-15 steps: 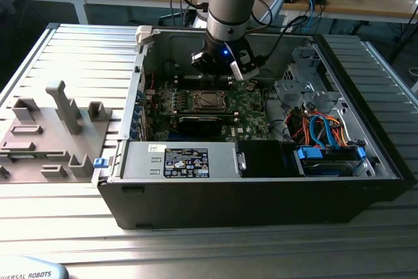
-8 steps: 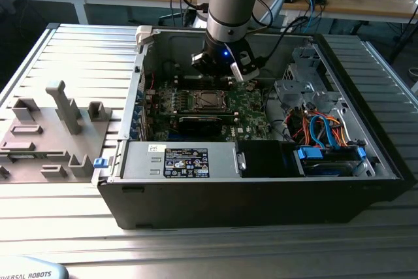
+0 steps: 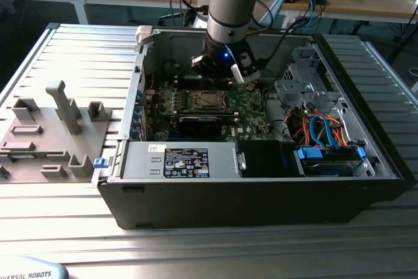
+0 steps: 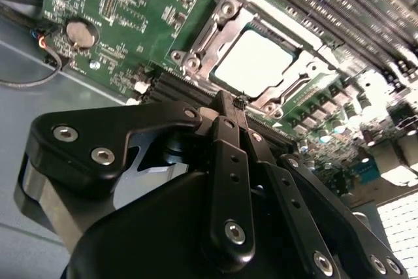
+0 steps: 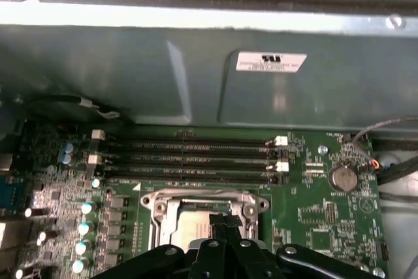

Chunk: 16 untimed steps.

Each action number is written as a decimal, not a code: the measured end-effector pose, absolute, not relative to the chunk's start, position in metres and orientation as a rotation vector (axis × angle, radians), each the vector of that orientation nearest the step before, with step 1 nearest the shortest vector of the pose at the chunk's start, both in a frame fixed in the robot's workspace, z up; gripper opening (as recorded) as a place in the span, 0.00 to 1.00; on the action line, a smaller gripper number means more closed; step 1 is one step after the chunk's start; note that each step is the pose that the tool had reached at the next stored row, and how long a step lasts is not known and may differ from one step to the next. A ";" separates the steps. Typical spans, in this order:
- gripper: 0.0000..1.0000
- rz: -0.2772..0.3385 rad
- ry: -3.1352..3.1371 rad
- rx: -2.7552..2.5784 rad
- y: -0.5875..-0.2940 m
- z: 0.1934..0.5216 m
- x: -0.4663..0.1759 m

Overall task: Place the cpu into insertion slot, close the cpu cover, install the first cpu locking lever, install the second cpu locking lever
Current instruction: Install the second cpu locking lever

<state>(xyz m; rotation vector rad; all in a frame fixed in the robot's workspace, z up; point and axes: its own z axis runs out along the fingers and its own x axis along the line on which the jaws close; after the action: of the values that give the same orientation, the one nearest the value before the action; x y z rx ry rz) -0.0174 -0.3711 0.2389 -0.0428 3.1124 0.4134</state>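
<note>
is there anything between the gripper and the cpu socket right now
Nothing visible. The gripper hangs just above the edge of the cpu cover, which lies closed around the cpu, with only open space between them.

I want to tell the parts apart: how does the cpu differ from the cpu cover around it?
The cpu is a solid, plain, pale square top; the cpu cover is a metal frame with a large central cut-out. The cpu lies inside that opening, while the cpu cover surrounds it and reaches out to screws at the corners. The cpu looks matte, the cpu cover shinier. Both are silvery and lie flat on the green board.
</note>
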 end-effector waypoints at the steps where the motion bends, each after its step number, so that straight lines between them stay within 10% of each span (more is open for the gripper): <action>1: 0.11 0.411 3.113 -0.043 -0.372 0.239 -0.017; 16: 0.11 0.393 3.115 -0.043 -0.404 0.239 -0.016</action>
<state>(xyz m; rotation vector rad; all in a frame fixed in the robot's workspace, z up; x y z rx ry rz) -0.0162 -0.4043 0.2389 -0.0427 3.1153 0.3933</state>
